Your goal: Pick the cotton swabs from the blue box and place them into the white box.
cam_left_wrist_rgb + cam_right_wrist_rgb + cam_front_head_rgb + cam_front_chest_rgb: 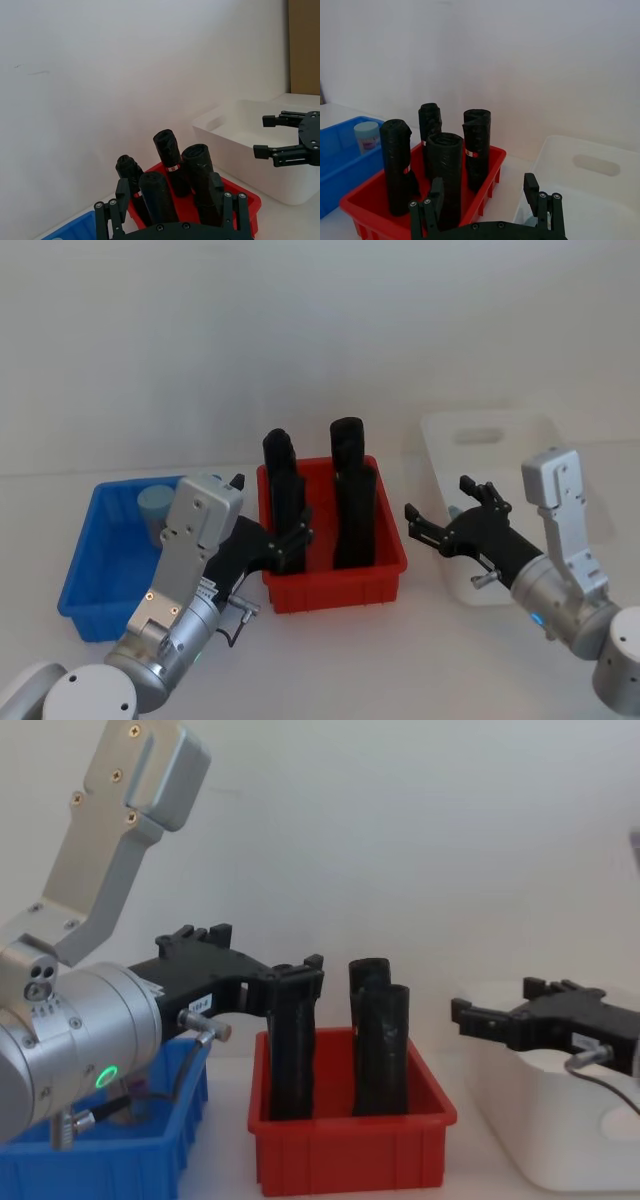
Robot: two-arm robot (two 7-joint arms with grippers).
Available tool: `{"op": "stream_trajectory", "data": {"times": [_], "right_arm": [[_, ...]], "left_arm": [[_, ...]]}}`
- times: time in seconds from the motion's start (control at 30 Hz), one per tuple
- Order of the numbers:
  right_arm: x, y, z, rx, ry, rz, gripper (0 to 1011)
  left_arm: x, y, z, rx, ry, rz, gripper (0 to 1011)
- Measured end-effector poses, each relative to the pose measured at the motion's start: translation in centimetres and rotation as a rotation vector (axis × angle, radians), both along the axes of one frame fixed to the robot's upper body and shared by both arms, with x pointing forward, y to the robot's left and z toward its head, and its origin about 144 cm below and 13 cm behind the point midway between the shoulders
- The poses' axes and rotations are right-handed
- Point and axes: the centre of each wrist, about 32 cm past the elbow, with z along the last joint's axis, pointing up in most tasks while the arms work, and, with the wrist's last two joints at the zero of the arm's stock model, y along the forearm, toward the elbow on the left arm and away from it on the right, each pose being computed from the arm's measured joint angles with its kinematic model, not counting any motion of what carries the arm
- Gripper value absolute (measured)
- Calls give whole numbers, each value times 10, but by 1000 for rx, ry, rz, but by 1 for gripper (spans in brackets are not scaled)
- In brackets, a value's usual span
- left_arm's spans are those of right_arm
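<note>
Pale blue caps one jar of cotton swabs (155, 508), which stands in the far part of the blue box (84, 570) at the left of the surface (330, 650). Its label with pink marking shows in the right wrist view (367, 137). The white box (560, 475) sits at the right, taller than the others, with a handle slot in its far wall; a small bluish thing shows low at its near-left inside, too hidden to tell what it is.

Between the two stands a red bin (335, 590) holding four upright black rolls (350, 490).

The left gripper (290, 535) hangs over the gap between the blue box and the red bin, fingers apart and holding nothing, its tips close by the near-left roll. The right gripper (445, 525) hovers at the left rim of the white box, fingers spread wide and empty.
</note>
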Motion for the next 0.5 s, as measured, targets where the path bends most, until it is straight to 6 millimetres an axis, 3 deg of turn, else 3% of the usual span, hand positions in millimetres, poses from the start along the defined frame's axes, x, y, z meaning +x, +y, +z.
{"op": "stream_trajectory", "data": {"times": [0.5], "right_arm": [[46,23,-4,-7,21,128,1002]], "left_arm": [[0,0,0,0,0,0,1004]]}}
